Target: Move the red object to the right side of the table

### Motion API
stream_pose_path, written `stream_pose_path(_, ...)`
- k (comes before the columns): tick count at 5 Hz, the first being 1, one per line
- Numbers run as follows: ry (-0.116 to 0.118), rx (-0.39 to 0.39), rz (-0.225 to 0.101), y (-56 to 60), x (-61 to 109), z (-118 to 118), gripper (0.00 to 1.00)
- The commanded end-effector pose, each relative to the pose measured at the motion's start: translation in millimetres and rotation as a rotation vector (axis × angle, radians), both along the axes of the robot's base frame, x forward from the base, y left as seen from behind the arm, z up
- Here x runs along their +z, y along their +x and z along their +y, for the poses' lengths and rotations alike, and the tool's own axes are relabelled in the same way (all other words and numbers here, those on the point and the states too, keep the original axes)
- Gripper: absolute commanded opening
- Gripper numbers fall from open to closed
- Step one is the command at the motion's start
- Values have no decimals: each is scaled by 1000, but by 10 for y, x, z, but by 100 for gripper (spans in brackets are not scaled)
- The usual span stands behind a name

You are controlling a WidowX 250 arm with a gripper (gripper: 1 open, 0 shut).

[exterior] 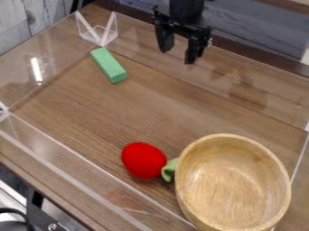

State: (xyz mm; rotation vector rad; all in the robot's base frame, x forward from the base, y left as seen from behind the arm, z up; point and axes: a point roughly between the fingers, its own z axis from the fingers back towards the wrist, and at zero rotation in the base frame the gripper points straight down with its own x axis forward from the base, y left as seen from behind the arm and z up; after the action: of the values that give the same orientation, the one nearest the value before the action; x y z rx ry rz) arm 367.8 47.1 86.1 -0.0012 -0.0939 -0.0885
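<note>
Red fruit (143, 160): small, round, bright red; lies on the table near the front edge, low and a little left of centre in the view. Nothing grips it.
Leaf stem (171, 169): pale green, on the fruit's right side, touching the bowl's rim.
Bowl (236, 183): round, light wood, upright, inside bare; just right of the fruit, in the front right corner.
Table (182, 104): brown wood grain, with low clear walls along the edges.
Green block (108, 64): rectangular, lying flat at the back left, well apart from the fruit.
Pincer (176, 50): black, pointing down above the back of the table, far from the fruit; jaws spread apart, nothing between them.
Clear wall corner (97, 31): standing up behind the block.
</note>
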Motion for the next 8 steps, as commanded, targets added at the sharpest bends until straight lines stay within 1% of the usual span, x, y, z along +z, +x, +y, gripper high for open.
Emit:
stream_pose_path(1,12,7,-94,22,300,74,100)
stream_pose_path(2,12,19,-110,23,319,109,100)
stream_pose_path(3,8,20,-125,15,343,86,100)
stream_pose_path(5,6,15,-153,20,362,14,100)
stream_pose_path(6,4,14,-163,26,375,-20,100)
stream_pose_path(7,2,3,-162,24,348,-73,100)
stream_pose_path(8,0,0,-170,24,347,-108,100)
